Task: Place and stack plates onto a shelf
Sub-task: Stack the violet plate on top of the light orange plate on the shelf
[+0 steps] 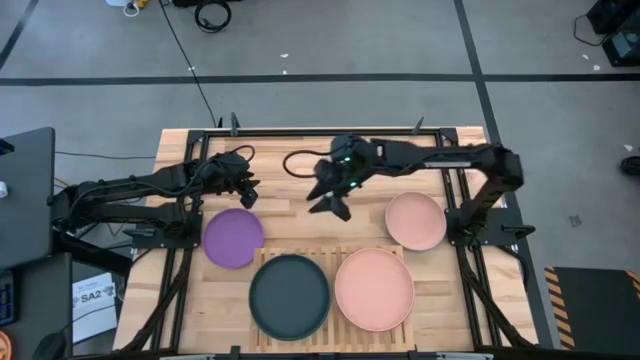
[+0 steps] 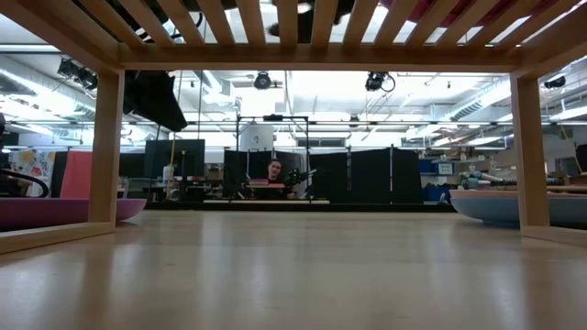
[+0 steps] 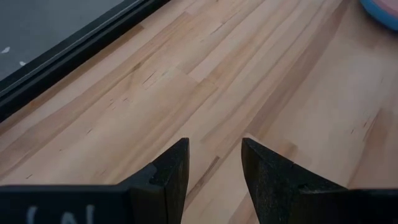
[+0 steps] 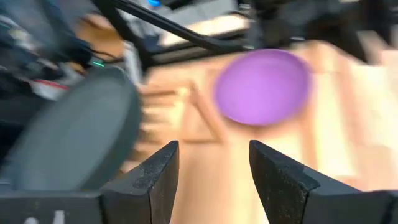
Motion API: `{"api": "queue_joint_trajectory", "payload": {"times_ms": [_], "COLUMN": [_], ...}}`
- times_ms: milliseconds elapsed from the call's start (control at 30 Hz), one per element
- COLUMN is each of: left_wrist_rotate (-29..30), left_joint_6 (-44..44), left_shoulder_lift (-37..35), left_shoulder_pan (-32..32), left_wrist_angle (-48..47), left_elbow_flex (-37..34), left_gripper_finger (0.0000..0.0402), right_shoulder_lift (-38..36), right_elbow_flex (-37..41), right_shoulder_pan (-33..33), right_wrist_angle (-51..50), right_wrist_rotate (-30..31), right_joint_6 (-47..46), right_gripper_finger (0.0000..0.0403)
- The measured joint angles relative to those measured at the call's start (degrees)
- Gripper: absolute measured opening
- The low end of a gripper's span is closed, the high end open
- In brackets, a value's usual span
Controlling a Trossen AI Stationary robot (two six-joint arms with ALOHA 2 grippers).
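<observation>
Both arms are hanging over the bench's far side, the left tool (image 1: 246,190) and right tool (image 1: 333,203) spread and carrying nothing. The dark grey plate (image 1: 289,296) and a pink plate (image 1: 374,288) are sitting side by side on the shelf (image 1: 331,255), while the purple plate (image 1: 233,238) and a second pink plate (image 1: 416,221) are waiting on bare wood, likely next for stacking.

A light plank desk (image 1: 190,150) carries the slatted wooden shelf (image 1: 333,257) at its near edge. On the shelf sit a dark grey plate (image 1: 289,296) and a pale pink plate (image 1: 374,288). Directly on the desk lie a purple plate (image 1: 233,238) and another pink plate (image 1: 415,220).
</observation>
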State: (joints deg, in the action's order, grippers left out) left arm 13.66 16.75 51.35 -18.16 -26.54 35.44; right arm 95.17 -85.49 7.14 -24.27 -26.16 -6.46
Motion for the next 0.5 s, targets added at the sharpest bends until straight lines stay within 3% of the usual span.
{"api": "queue_joint_trajectory", "payload": {"times_ms": [200, 500], "left_wrist_rotate": [0.0, 0.0], "left_joint_6": [-0.8, -2.1], "left_shoulder_lift": [0.0, 0.0], "left_shoulder_pan": [0.0, -0.1], "left_wrist_angle": [-0.5, -9.1], "left_elbow_flex": [0.0, 0.0], "left_gripper_finger": [0.0153, 0.0153], "right_shoulder_lift": [-7.4, -16.5], "right_elbow_flex": [0.0, 4.3], "right_shoulder_pan": [-2.0, -6.3], "right_wrist_angle": [-13.3, -15.3], "right_wrist_rotate": [15.2, 20.0], "right_joint_6": [4.3, 7.8], "right_gripper_finger": [0.0199, 0.0199]}}
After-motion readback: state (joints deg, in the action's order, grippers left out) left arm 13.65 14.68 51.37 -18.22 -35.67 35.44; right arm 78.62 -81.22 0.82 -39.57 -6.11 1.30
